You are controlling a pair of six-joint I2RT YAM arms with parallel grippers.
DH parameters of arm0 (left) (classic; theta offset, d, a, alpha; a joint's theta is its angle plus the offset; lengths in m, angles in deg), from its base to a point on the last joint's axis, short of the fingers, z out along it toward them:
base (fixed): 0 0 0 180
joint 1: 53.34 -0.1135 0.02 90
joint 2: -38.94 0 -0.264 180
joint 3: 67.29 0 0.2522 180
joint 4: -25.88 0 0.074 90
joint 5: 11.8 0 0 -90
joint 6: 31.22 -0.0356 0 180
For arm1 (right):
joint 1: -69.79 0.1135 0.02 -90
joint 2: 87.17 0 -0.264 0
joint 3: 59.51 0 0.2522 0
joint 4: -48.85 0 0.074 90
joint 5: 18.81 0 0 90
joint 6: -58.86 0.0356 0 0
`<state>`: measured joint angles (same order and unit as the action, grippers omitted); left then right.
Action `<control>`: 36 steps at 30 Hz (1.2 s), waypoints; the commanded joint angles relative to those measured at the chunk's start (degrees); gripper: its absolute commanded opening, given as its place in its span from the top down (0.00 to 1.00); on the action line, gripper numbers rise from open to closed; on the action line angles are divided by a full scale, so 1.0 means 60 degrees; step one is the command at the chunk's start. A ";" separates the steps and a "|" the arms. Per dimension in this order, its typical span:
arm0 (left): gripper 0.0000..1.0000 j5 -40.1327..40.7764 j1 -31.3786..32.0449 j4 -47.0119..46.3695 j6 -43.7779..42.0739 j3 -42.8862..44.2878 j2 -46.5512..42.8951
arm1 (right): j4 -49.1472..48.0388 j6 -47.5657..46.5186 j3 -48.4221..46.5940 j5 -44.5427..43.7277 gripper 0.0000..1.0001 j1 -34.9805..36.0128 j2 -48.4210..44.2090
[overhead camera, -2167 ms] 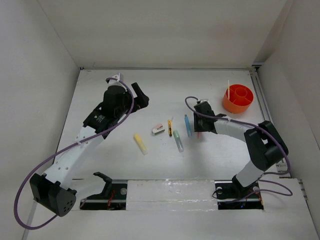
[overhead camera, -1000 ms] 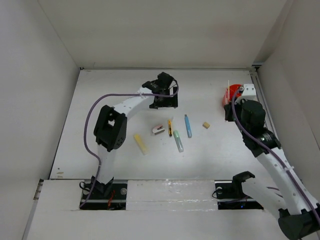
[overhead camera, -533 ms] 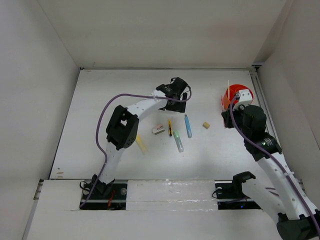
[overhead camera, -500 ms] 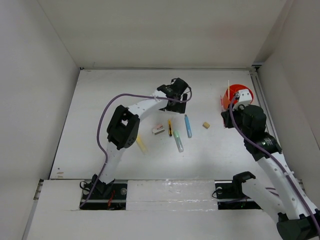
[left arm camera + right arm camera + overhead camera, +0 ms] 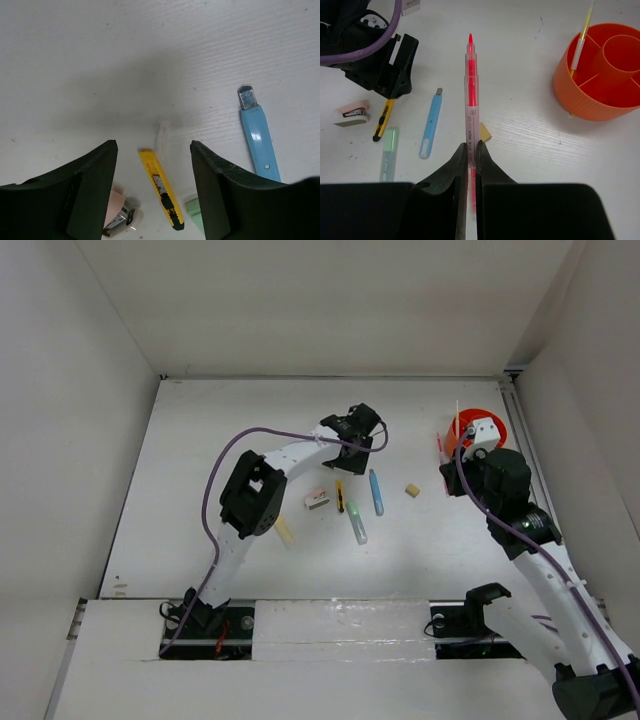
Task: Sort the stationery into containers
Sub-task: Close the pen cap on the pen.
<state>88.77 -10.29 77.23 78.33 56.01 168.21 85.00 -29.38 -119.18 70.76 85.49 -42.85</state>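
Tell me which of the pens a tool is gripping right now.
The thin red pen, clamped in the right tool; the blue cutter, pale green stick and yellow-black cutter lie loose on the table.

Matt white tabletop (image 5: 150,50) with a fine grain. The orange cup (image 5: 585,100) is plastic, the red pen (image 5: 470,95) clear-cased plastic, the blue cutter (image 5: 258,142) tipped with bare metal.

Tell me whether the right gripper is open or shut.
Shut: the right gripper pinches the red pen, fingers tight against its barrel.
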 commanded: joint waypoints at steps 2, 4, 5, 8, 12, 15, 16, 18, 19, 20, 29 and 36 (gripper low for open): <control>0.50 -0.0062 0.0047 -0.0038 -0.0241 0.0142 0.0061 | -0.0260 -0.0132 0.0064 0.0130 1.00 -0.0171 -0.0223; 0.53 -0.0062 0.0047 -0.0038 -0.0241 0.0142 0.0163 | -0.0260 -0.0132 0.0064 0.0130 1.00 -0.0171 -0.0223; 0.54 -0.0062 0.0047 -0.0038 -0.0241 0.0142 0.0164 | -0.0260 -0.0132 0.0064 0.0130 1.00 -0.0171 -0.0223; 0.54 -0.0062 0.0047 -0.0038 -0.0241 0.0142 0.0266 | -0.0260 -0.0132 0.0166 0.0130 1.00 -0.0171 -0.0223; 0.55 0.0039 0.0222 0.0064 -0.0241 0.0142 0.0383 | -0.0348 -0.0132 0.0254 0.0130 1.00 -0.0171 -0.0311; 0.65 0.0127 0.0223 0.0152 -0.0154 -0.0033 0.0471 | -0.0348 -0.0132 0.0254 0.0130 1.00 -0.0171 -0.0311; 0.67 0.0128 0.0223 0.0152 -0.0153 -0.0120 0.0471 | -0.0348 -0.0132 0.0254 0.0130 1.00 -0.0171 -0.0398; 0.71 0.0244 0.0223 0.0152 -0.0065 -0.0121 0.0558 | -0.0348 -0.0132 0.0254 0.0130 1.00 -0.0259 -0.0399; 0.81 0.0246 0.0223 0.0239 -0.0065 -0.0121 0.0559 | -0.0348 -0.0132 0.0254 0.0130 1.00 -0.0259 -0.0399; 0.83 0.0246 0.0223 0.0240 -0.0065 -0.0121 0.0559 | -0.0348 -0.0132 0.0254 0.0130 1.00 -0.0259 -0.0399; 1.00 0.0363 0.0223 0.0533 0.0241 0.0244 0.0852 | -0.0450 -0.0132 0.0341 0.0260 1.00 -0.0259 -0.0486; 1.00 -0.0805 0.0120 -0.0722 0.1383 0.0409 -0.1220 | -0.2117 0.0188 0.1498 0.2222 1.00 -0.0625 0.0083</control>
<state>87.78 -8.91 77.12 82.09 58.17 171.16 79.52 -29.38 -112.66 77.49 82.89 -44.34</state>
